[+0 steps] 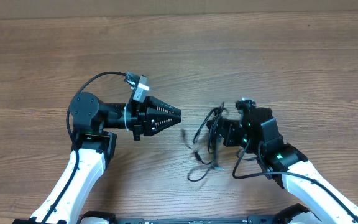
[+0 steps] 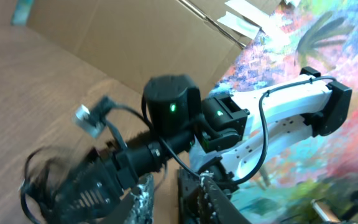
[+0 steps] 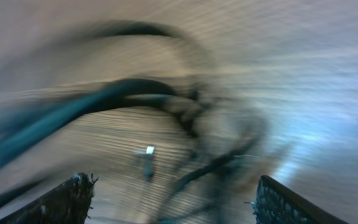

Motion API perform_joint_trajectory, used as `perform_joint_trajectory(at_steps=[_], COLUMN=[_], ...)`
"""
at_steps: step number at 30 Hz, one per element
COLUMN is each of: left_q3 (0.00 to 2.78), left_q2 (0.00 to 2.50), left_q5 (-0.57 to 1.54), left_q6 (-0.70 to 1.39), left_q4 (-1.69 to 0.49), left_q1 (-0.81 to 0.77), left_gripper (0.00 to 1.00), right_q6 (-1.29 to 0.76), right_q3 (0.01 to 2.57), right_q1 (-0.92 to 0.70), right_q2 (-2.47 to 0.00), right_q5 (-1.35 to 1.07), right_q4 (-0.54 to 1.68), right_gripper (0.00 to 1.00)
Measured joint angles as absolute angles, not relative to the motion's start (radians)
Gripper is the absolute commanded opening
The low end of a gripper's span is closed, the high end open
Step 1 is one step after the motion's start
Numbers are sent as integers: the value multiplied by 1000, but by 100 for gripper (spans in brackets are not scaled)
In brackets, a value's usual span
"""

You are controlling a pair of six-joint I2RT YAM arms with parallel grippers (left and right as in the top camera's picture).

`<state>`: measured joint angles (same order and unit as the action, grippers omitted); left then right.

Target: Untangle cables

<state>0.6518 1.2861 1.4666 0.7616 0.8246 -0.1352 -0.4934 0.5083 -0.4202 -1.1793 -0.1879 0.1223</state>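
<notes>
Right gripper (image 1: 219,129) is holding its fingers spread apart, clamping nothing; its wrist view is blurred. The cables (image 1: 209,140) are dropping as a loose tangle toward the table (image 1: 291,50), at and just ahead of its fingertips. Left gripper (image 1: 178,115) is hovering with fingers together and empty, its tip pointing at the tangle but clear of it.
</notes>
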Motion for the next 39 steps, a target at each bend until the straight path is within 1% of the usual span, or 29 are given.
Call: perform_joint_trajectory(at_steps=[1, 3, 5, 7, 12, 14, 16, 17, 18, 20, 21, 25, 26, 29, 30, 36, 39], left_q3=[654, 657, 660, 662, 667, 667, 667, 667, 667, 669, 669, 669, 669, 669, 669, 669, 669], left_q2=[1283, 1281, 1280, 1279, 1278, 1278, 1278, 1278, 1279, 1277, 1277, 1277, 1277, 1277, 1277, 1277, 1277], left_q5=[1465, 1453, 1418, 1373, 1192, 1108, 1033, 991, 936, 858, 822, 721, 709, 677, 672, 654, 645], left_q6=[746, 710, 678, 650, 580, 561, 547, 537, 521, 506, 501, 488, 488, 479, 478, 477, 477], left_q4=[810, 767, 686, 598, 301, 183, 91, 35, -18, -80, -110, -179, -189, -220, -225, -234, -233], left_q1=[-135, -136, -136, -136, -136, -136, -136, -136, -136, -136, -136, -136, -136, -136, -136, -136, -136], left_gripper=[27, 28, 35, 43, 44, 45, 48, 50, 52, 60, 66, 91, 100, 100, 99, 100, 100], right_q6=[-502, -522, -531, -507, -416, -392, -382, -375, -366, -371, -377, -389, -391, -433, -461, -643, -769], right_q3=[502, 501, 501, 501, 503, 503, 503, 503, 503, 503, 503, 503, 503, 503, 503, 504, 505], right_q1=[-420, -420, -419, -419, -419, -419, -419, -419, -419, -419, -420, -419, -419, -420, -419, -420, -420], right_q2=[-1163, -1115, -1061, -1008, -989, -991, -991, -991, -992, -1005, -1018, -1097, -1120, -1214, -1248, -1440, -1524], right_q5=[-161, -127, -128, -199, -305, -327, -341, -347, -353, -361, -364, -387, -390, -396, -397, -400, -390], right_q4=[139, 160, 152, 94, 67, 78, 79, 80, 87, 92, 90, 50, 33, -57, -97, -353, -434], right_gripper=[83, 86, 89, 90, 90, 87, 81, 76, 73, 67, 66, 65, 62, 43, 41, 39, 39])
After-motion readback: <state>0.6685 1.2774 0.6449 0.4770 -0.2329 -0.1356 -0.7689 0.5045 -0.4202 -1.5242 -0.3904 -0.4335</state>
